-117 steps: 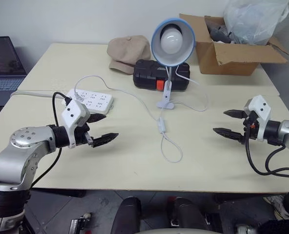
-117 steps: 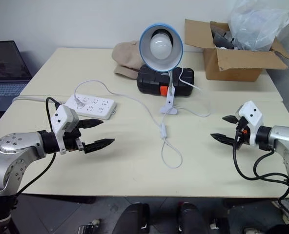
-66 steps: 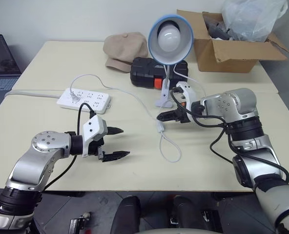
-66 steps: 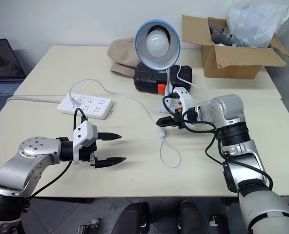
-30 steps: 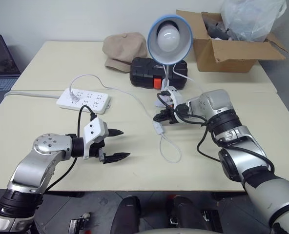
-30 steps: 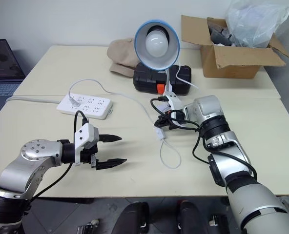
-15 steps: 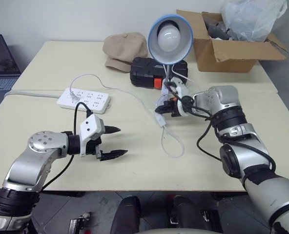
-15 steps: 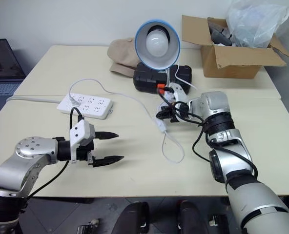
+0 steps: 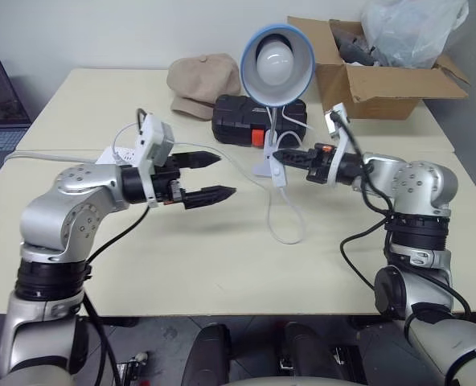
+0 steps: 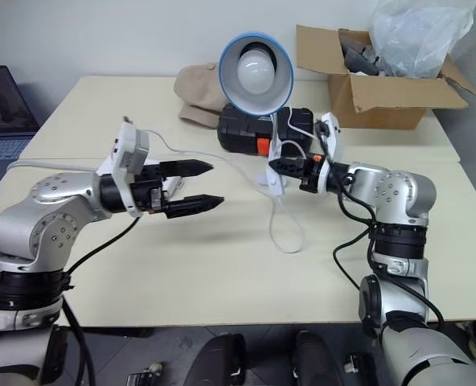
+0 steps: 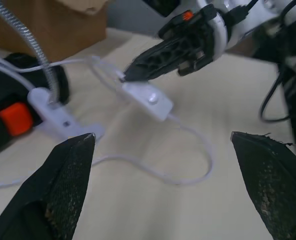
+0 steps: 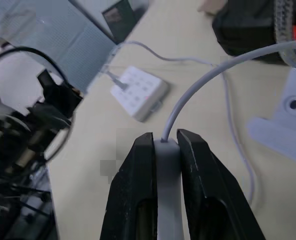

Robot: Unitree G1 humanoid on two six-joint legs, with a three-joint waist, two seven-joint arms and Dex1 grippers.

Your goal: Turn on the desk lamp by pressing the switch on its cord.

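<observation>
Pale cream table (image 9: 222, 265) against a plain white wall, seam running across its middle; laptop (image 9: 1, 104) just off the left edge. Along the far side: tan cap (image 9: 196, 80), black case (image 9: 246, 121) with an orange latch, open cardboard box (image 9: 375, 76) stuffed with clear plastic bag (image 9: 407, 28). White power strip (image 10: 170, 183) mostly hidden behind the left arm. Desk lamp (image 9: 276, 56) standing mid-table, blue shade facing the camera, bulb unlit, clamp base (image 11: 63, 120) resting on the tabletop. Right gripper (image 9: 280, 155) clamped shut on the switch (image 11: 147, 99), raised clear of the surface just beside the lamp's neck, cord (image 9: 290, 233) hanging down from it into a loop on the table. Left gripper (image 9: 222, 175) fully spread, holding nothing, hovering above the table and pointing toward the switch, apart from it.
</observation>
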